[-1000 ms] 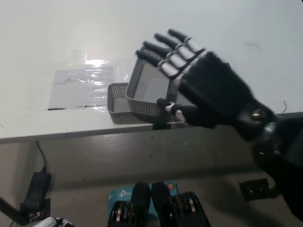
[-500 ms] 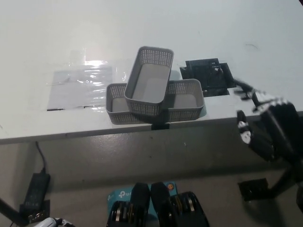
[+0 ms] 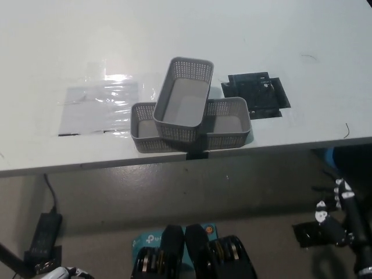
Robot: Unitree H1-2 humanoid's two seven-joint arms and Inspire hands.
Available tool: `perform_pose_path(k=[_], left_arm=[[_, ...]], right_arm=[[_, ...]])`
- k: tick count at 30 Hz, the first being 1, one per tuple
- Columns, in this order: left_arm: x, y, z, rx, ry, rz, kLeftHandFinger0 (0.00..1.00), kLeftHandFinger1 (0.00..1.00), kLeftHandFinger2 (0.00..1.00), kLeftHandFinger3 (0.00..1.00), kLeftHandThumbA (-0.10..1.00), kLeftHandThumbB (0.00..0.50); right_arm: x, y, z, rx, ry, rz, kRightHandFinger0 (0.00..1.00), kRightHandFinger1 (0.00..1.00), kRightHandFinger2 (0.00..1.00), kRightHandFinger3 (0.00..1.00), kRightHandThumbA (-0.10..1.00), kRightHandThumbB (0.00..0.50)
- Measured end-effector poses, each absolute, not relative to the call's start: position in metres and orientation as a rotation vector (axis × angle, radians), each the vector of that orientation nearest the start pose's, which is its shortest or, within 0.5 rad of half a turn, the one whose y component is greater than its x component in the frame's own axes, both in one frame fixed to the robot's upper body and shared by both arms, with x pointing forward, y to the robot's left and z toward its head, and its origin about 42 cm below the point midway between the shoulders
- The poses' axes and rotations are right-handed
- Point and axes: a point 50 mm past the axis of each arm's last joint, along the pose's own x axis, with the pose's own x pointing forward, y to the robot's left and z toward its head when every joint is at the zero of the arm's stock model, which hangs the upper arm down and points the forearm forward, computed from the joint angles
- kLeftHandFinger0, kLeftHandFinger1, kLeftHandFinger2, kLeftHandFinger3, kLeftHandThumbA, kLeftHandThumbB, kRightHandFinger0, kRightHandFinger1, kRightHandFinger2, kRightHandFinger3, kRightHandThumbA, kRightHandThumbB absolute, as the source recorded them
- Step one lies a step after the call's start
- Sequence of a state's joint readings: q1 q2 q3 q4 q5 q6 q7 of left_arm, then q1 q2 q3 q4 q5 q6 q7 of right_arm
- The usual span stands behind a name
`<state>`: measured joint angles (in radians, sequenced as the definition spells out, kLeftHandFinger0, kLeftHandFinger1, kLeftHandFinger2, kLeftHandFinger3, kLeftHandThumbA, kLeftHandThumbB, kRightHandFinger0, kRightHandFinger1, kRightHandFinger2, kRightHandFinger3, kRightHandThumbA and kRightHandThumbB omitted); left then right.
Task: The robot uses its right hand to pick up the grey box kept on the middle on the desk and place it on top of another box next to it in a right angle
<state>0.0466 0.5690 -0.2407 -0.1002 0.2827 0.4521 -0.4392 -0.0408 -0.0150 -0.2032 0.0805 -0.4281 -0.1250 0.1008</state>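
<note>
Compared with the frame half a second earlier, the right robot hand (image 3: 340,218) has dropped from beside the tabletop edge to the lower right corner of the head view, below the tabletop level. You see only part of it there, dark against a dark background, but you can tell that it is open. It holds nothing that you can see.

Locate the grey box (image 3: 183,100) well up and to the left of the right robot hand, clear of it. It sits on top of the second grey box (image 3: 228,123), crossing it at roughly a right angle and tilted, with its near end raised. Both boxes have perforated walls and show nothing inside them. The lower box lies along the near edge of the white tabletop (image 3: 261,35).

Note a black plate (image 3: 257,95) on the tabletop just beside the boxes, on the side nearer the right robot hand. A clear plastic sheet (image 3: 99,104) lies on the far side of the boxes from the robot hand.

A sliver of the white left robot hand (image 3: 64,272) shows at the bottom left; you cannot tell its state.
</note>
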Motion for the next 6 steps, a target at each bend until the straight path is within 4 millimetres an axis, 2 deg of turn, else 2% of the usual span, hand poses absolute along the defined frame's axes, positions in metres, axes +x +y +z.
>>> perform_pose_path(k=[3, 5, 6], left_arm=[[0.248, 0.333, 0.090, 0.773, 0.588, -0.479, 0.46, 0.43, 0.60, 0.72, 0.33, 0.342], [0.248, 0.334, 0.090, 0.772, 0.588, -0.477, 0.45, 0.43, 0.59, 0.71, 0.32, 0.348], [0.248, 0.334, 0.090, 0.772, 0.588, -0.477, 0.45, 0.43, 0.59, 0.71, 0.32, 0.348]], right_arm=[[0.289, -0.256, 0.073, -0.351, 0.033, -0.088, 0.35, 0.47, 0.64, 0.96, -0.04, 0.094], [0.286, -0.251, 0.059, -0.300, 0.075, -0.096, 0.33, 0.43, 0.63, 0.97, 0.00, 0.094], [0.286, -0.250, 0.058, -0.297, 0.077, -0.096, 0.33, 0.43, 0.63, 0.97, 0.00, 0.094]])
